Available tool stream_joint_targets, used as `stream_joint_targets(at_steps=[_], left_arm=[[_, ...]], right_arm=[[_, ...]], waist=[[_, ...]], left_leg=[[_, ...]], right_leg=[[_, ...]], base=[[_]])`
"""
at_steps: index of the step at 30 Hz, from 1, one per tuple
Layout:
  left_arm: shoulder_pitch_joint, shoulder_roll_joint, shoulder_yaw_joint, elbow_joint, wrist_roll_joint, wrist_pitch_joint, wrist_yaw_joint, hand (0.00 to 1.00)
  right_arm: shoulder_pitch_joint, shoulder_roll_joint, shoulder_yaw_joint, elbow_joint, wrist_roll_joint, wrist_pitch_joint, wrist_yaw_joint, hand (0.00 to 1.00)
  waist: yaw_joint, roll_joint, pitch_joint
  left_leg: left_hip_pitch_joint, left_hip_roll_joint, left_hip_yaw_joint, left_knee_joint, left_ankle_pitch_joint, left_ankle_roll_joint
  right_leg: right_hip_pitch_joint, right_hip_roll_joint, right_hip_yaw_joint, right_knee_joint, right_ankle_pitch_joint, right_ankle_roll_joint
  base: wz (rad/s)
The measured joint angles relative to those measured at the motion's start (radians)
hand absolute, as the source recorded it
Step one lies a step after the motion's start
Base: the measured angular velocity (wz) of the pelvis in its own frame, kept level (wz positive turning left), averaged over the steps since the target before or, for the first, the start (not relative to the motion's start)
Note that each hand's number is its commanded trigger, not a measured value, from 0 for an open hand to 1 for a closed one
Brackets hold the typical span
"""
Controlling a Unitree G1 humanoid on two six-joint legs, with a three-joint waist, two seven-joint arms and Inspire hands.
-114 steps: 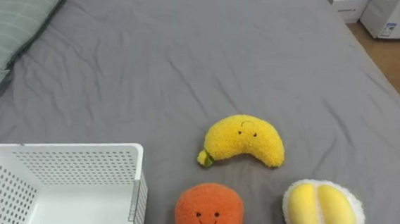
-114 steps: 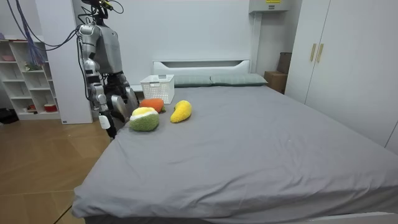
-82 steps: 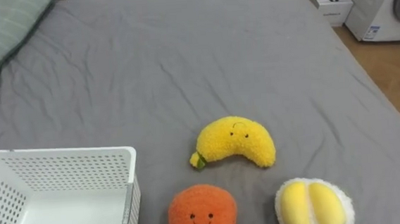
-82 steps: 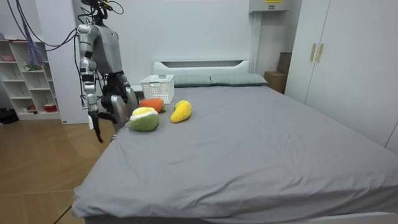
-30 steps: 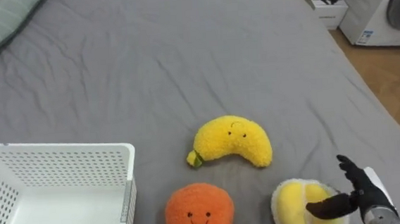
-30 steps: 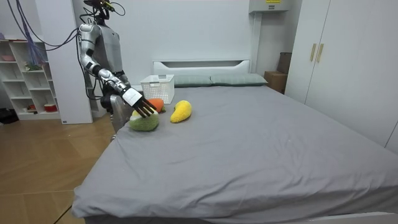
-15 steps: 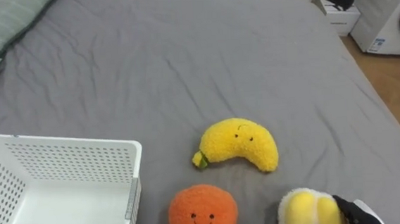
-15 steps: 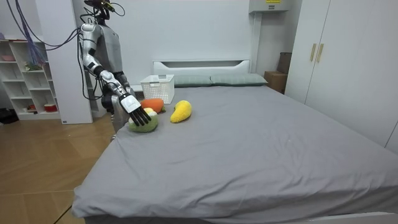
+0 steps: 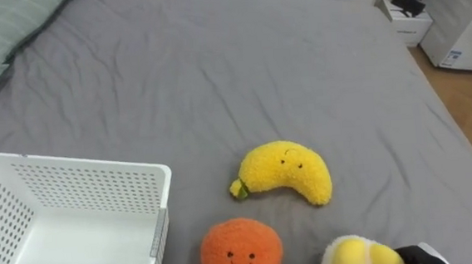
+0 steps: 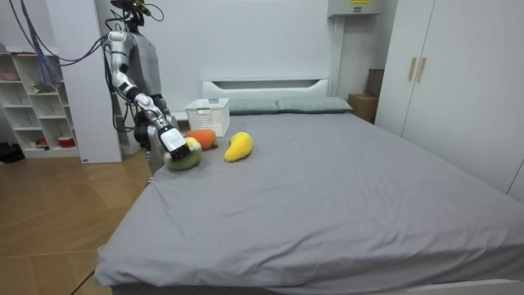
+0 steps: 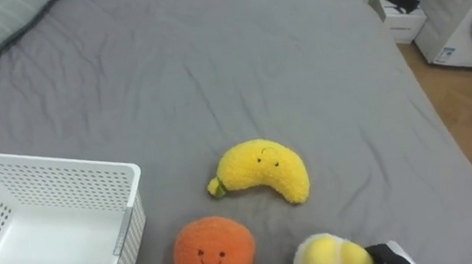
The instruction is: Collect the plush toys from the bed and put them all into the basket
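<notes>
**Left eye view:** On the grey bed (image 9: pixel 215 75), a yellow banana toy (image 9: pixel 285 172) lies a little in from the near edge. An orange toy (image 9: pixel 240 250) and a yellow-green toy (image 9: pixel 357 257) lie side by side at that edge. A white basket (image 9: pixel 89 170) stands further along it, toward the head end.

**Right eye view:** The right hand (image 11: pixel 388 259) touches the yellow-green toy's right side. Whether its fingers grasp the toy cannot be told.

**Room view:** The robot stands at the bed's side edge, with its right hand on the yellow-green toy.
</notes>
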Motion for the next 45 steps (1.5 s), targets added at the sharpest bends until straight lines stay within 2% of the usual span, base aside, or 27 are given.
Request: stream_joint_targets(at_steps=[5, 10, 12, 13, 14, 15, 16, 19, 22, 24, 28, 30, 34, 37, 40, 42, 45], left_arm=[[0.0, 0.0, -0.003, 0.0, -0.002, 0.004, 0.0, 0.0], [0.004, -0.001, -0.002, -0.026, -0.015, 0.001, 0.002, 0.0], [-0.002, -0.001, -0.002, -0.038, -0.049, -0.016, 0.005, 0.0], [-0.003, -0.001, -0.002, -0.038, -0.052, -0.021, 0.005, 0.0], [-0.003, -0.002, -0.003, -0.038, -0.052, -0.033, 0.005, 0.0], [-0.004, -0.004, -0.002, -0.035, -0.052, -0.038, 0.005, 0.0], [-0.004, -0.005, -0.002, -0.035, -0.052, -0.038, 0.005, 0.0], [-0.009, -0.005, -0.002, -0.038, -0.05, -0.038, 0.003, 0.0], [-0.014, -0.009, -0.002, -0.039, -0.046, -0.047, -0.002, 0.0], [-0.023, -0.009, -0.001, -0.039, -0.044, -0.052, -0.007, 0.0], [-0.03, -0.007, 0.001, -0.036, -0.041, -0.059, -0.02, 0.0], [-0.037, -0.009, 0.0, -0.031, -0.042, -0.073, -0.027, 0.0], [-0.043, -0.01, 0.0, -0.027, -0.041, -0.075, -0.029, 0.0], [-0.046, -0.009, -0.001, -0.01, -0.042, -0.074, -0.029, 0.0], [-0.06, -0.008, -0.01, 0.002, -0.041, -0.073, -0.029, 0.0], [-0.073, -0.009, -0.011, 0.004, -0.041, -0.073, -0.029, 0.0], [-0.077, -0.01, -0.01, 0.011, -0.042, -0.073, -0.029, 0.0]], right_arm=[[0.001, 0.008, 0.008, -0.013, -0.021, 0.0, -0.011, 1.0], [0.005, 0.015, 0.007, -0.112, -0.036, -0.002, -0.026, 1.0], [0.002, 0.015, 0.006, -0.141, -0.036, -0.004, -0.045, 1.0], [0.001, 0.015, 0.006, -0.15, -0.038, -0.003, -0.046, 1.0], [0.001, 0.015, 0.006, -0.185, -0.058, 0.0, -0.045, 1.0], [0.001, 0.015, 0.005, -0.243, -0.082, 0.001, -0.045, 1.0], [0.001, 0.014, 0.004, -0.276, -0.088, 0.001, -0.045, 1.0], [-0.005, 0.014, -0.013, -0.404, -0.103, 0.0, -0.045, 1.0], [-0.021, 0.013, -0.029, -0.492, -0.112, -0.001, -0.044, 1.0], [-0.031, 0.009, -0.032, -0.577, -0.11, -0.001, -0.035, 1.0], [-0.08, 0.009, -0.031, -0.607, -0.115, -0.002, -0.012, 1.0], [-0.112, 0.009, -0.029, -0.609, -0.12, 0.0, 0.005, 1.0], [-0.153, 0.009, -0.028, -0.639, -0.122, 0.0, 0.025, 1.0], [-0.212, 0.009, 0.005, -0.646, -0.126, 0.011, 0.035, 1.0], [-0.256, 0.008, 0.054, -0.655, -0.126, 0.031, 0.052, 1.0], [-0.278, 0.008, 0.079, -0.661, -0.127, 0.034, 0.073, 1.0], [-0.306, 0.011, 0.112, -0.664, -0.122, 0.043, 0.1, 1.0]], waist=[[-0.006, 0.005, -0.0018], [-0.012, 0.002, 0.0001], [-0.012, 0.0, 0.0025], [-0.011, -0.004, 0.001], [-0.009, -0.005, 0.0035], [-0.009, -0.002, 0.0109], [-0.011, 0.0, 0.014], [-0.012, 0.002, 0.0168], [-0.012, 0.003, 0.0155], [-0.006, 0.01, 0.0106], [-0.004, 0.016, 0.009], [0.011, 0.016, 0.0085], [0.023, 0.014, 0.008], [0.027, 0.01, 0.0089], [0.05, -0.007, 0.0057], [0.073, -0.022, 0.0105], [0.104, -0.028, 0.0116]], left_leg=[[-0.002, 0.0, 0.0, 0.001, 0.0, 0.0], [-0.008, -0.001, 0.001, 0.002, 0.001, 0.0], [-0.007, -0.001, 0.003, 0.002, 0.001, 0.0], [-0.007, -0.001, 0.003, 0.001, 0.0, 0.0], [-0.009, -0.001, 0.005, 0.001, 0.0, 0.0], [-0.009, 0.0, 0.011, 0.001, 0.0, 0.0], [-0.009, 0.0, 0.012, 0.001, 0.0, 0.0], [-0.009, 0.0, 0.013, -0.001, 0.0, 0.0], [-0.012, 0.0, 0.01, -0.001, 0.0, 0.0], [-0.016, 0.0, 0.011, -0.001, 0.001, 0.0], [-0.016, 0.0, 0.009, 0.001, 0.001, 0.0], [-0.018, -0.001, 0.007, 0.003, 0.001, 0.001], [-0.017, -0.008, 0.006, 0.004, 0.001, 0.001], [-0.022, -0.009, 0.0, 0.004, 0.001, 0.001], [-0.035, -0.01, -0.009, 0.01, 0.002, 0.001], [-0.045, -0.01, -0.017, 0.015, 0.002, 0.001], [-0.047, -0.011, -0.029, 0.014, 0.001, 0.001]], right_leg=[[0.002, 0.0, 0.0, 0.0, 0.0, 0.0], [0.002, 0.0, 0.001, 0.002, 0.0, 0.0], [0.003, -0.001, 0.001, 0.002, 0.0, 0.0], [0.002, -0.001, 0.001, 0.002, 0.0, 0.0], [-0.001, -0.001, 0.004, 0.004, 0.0, 0.0], [-0.004, 0.0, 0.008, 0.006, 0.0, 0.0], [-0.005, 0.0, 0.01, 0.006, 0.0, 0.0], [-0.005, 0.0, 0.01, 0.004, 0.0, 0.0], [-0.007, 0.0, 0.007, 0.001, 0.0, 0.0], [-0.018, 0.0, 0.009, 0.008, 0.0, 0.0], [-0.02, 0.0, 0.01, 0.018, 0.0, 0.0], [-0.019, -0.001, 0.011, 0.02, 0.0, 0.0], [-0.018, -0.001, 0.013, 0.019, 0.0, 0.0], [-0.021, -0.001, 0.01, 0.02, 0.0, 0.0], [-0.033, -0.001, 0.005, 0.02, 0.0, 0.0], [-0.036, -0.001, -0.001, 0.02, 0.0, 0.0], [-0.033, -0.002, -0.014, 0.02, 0.001, 0.001]], base=[[0.0], [0.0], [0.0], [0.0], [-0.08], [-0.11], [-0.09], [0.01], [0.03], [-0.02], [-0.01], [0.0], [0.0], [0.02], [0.08], [0.12], [0.1]])
